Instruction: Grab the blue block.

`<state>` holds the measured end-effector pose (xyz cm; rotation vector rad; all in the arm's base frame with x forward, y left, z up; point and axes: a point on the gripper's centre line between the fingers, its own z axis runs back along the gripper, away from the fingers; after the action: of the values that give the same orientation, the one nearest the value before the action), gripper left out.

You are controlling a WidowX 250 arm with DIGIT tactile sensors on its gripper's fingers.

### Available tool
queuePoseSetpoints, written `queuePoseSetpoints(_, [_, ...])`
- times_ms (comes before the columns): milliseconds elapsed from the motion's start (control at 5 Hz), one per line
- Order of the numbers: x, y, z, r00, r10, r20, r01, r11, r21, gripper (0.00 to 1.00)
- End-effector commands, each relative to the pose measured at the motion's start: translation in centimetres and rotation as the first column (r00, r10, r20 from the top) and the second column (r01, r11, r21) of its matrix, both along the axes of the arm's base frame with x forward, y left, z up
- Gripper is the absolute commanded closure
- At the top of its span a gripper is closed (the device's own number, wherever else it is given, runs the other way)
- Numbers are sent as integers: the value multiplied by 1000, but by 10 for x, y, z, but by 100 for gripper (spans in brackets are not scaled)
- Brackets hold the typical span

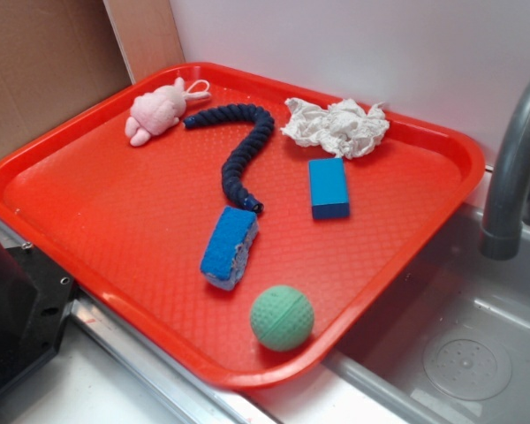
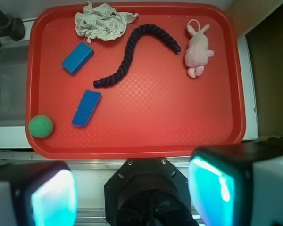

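The blue block lies flat on the red tray, right of centre, just below the crumpled cloth. In the wrist view the blue block shows at the upper left of the tray. My gripper hangs high above the robot's base, outside the tray's near rim and far from the block. Its two wide-set fingers stand open with nothing between them. The exterior view does not show the gripper.
On the tray also lie a rough blue sponge, a green ball, a dark blue rope, a pink plush rabbit and a crumpled cloth. A grey faucet and sink are at the right.
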<state>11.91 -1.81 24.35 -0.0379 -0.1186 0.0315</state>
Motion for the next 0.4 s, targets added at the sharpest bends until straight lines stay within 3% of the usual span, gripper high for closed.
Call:
queuePoseSetpoints(0, [0, 0, 0, 1000, 0, 0, 0, 1000, 0, 0])
queuePoseSetpoints(200, [32, -14, -19, 986, 164, -14, -165, 982, -88, 0])
